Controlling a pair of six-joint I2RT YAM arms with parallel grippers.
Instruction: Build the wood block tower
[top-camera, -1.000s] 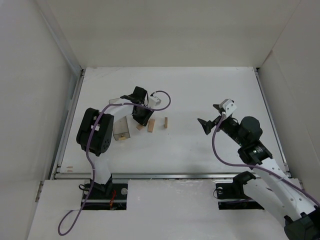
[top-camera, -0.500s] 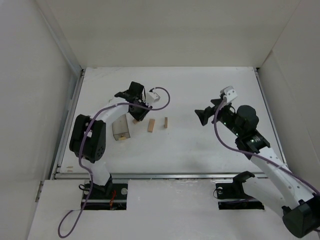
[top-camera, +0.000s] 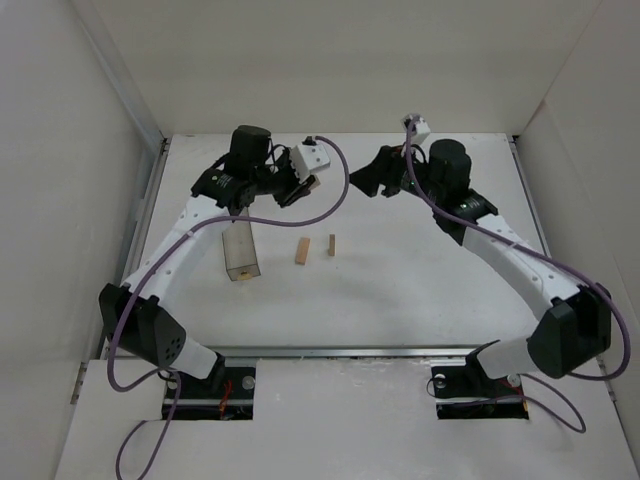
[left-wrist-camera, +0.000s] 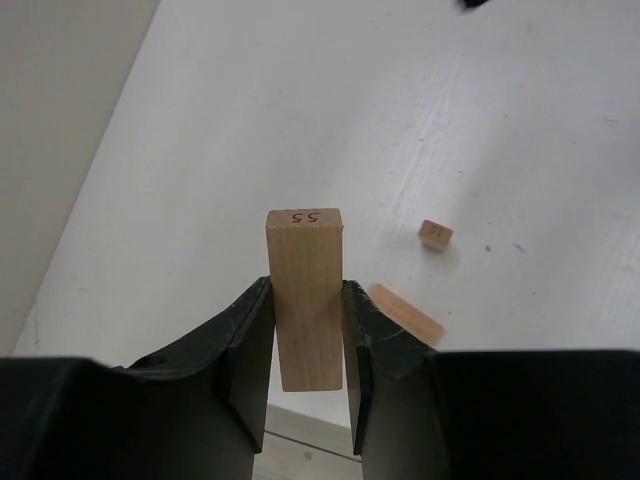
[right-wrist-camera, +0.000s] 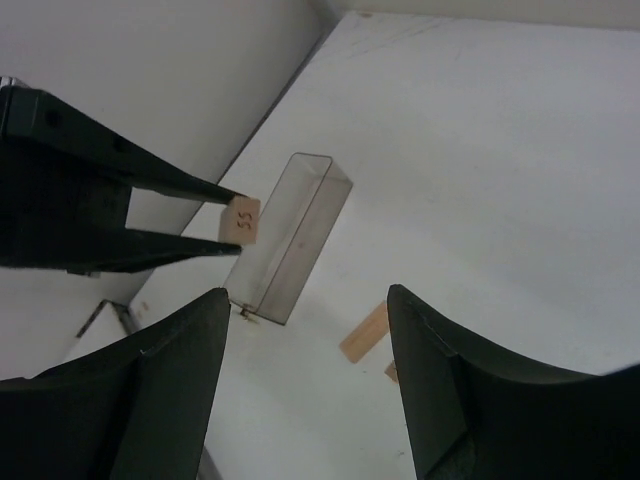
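My left gripper is shut on a light-tan wood block with "55" on its end, held high above the table at the far left; the block also shows in the right wrist view. A second block lies flat on the table, and a third block stands upright just right of it. Both show in the left wrist view, the flat one and the upright one. My right gripper is open and empty, raised at the far middle and facing the left gripper.
A clear plastic box lies on the table left of the two blocks; it also shows in the right wrist view. White walls enclose the table on the left, back and right.
My left gripper has lifted the block away from the table and moved back and up. My right arm has swung up and to the far middle, towards the left gripper.
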